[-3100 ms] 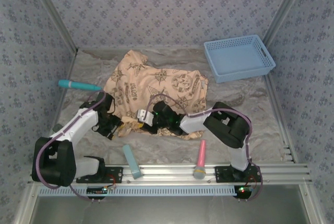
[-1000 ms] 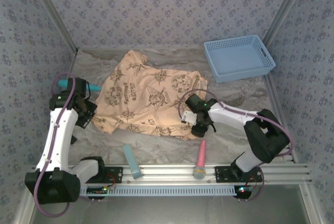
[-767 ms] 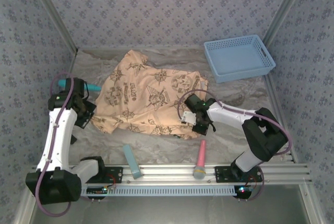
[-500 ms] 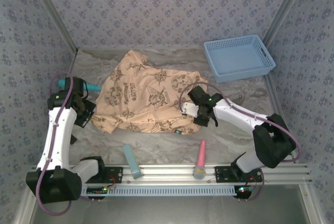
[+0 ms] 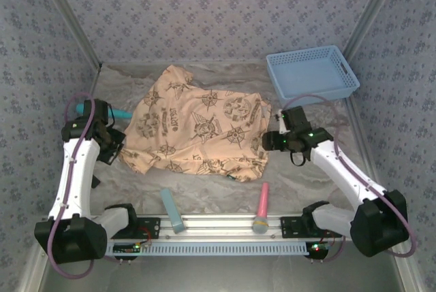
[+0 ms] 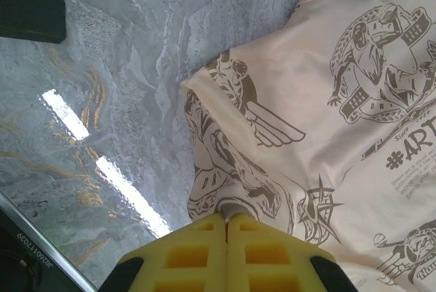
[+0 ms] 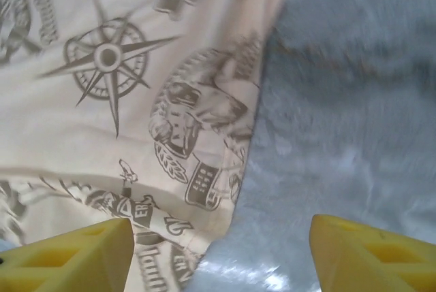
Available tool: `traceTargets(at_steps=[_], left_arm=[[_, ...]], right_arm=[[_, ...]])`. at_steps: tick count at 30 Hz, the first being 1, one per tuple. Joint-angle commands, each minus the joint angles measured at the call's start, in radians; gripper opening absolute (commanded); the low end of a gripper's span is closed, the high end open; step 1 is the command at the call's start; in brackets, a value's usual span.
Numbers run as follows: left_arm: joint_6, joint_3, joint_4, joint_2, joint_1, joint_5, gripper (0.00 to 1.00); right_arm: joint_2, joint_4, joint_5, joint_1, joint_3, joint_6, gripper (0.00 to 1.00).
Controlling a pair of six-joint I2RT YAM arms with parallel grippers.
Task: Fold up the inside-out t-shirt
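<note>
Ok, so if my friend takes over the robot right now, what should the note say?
The left gripper is shut, pinching the t-shirt at its left edge.
The right gripper is open above the right edge, holding nothing.
The t-shirt lies spread across the middle of the table, bunched along the near edge.
No fold is made yet, so all the folding is left.

The left arm [image 5: 72,173] hides the middle of a teal-handled tool [image 5: 120,113]; the right wrist view shows the t-shirt [image 7: 129,94] blurred.
</note>
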Motion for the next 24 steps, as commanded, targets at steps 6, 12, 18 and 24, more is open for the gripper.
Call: traceTargets(at_steps=[6, 12, 18, 24], left_arm=[[0.017, 0.001, 0.001, 0.014, 0.007, 0.003, 0.0], [0.014, -0.005, 0.008, 0.016, 0.006, 0.003, 0.0], [0.013, 0.001, 0.008, 0.017, 0.008, 0.001, 0.0], [0.013, 0.001, 0.01, 0.026, 0.008, 0.002, 0.0]], right_arm=[[-0.016, 0.162, -0.432, -0.032, -0.246, 0.295, 0.7], [0.074, 0.269, -0.457, -0.038, -0.257, 0.2, 0.56], [0.12, 0.262, -0.405, -0.039, -0.252, 0.151, 0.62], [0.143, 0.28, -0.38, -0.042, -0.269, 0.115, 0.63]])
